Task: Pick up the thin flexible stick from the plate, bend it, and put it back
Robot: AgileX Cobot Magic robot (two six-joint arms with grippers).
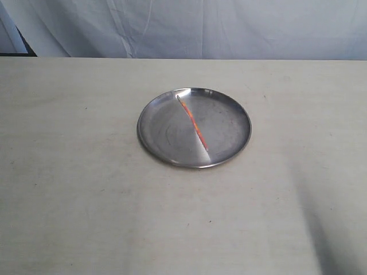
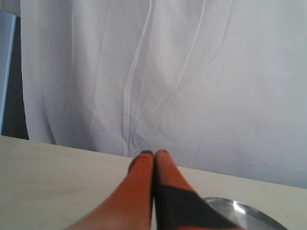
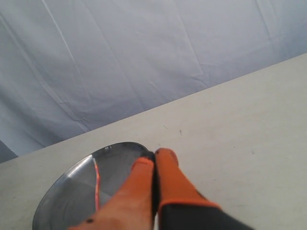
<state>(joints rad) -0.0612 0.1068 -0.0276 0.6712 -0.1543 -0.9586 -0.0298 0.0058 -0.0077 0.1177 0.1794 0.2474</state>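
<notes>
The thin red-orange stick (image 1: 193, 124) lies straight across the shiny steel plate (image 1: 157, 123) in the middle of the table, its pale tip toward the far rim. Neither arm shows in the exterior view. In the left wrist view my left gripper (image 2: 154, 154) is shut and empty, its orange fingers pressed together, with a sliver of the plate (image 2: 249, 213) off to one side. In the right wrist view my right gripper (image 3: 154, 158) is shut and empty well back from the plate, and the stick (image 3: 96, 186) lies apart from it.
The pale table (image 1: 86, 200) spreads around the plate on all sides. A wrinkled white cloth backdrop (image 1: 229, 28) hangs behind the far edge. A dark gap (image 1: 23, 46) shows at the back left corner.
</notes>
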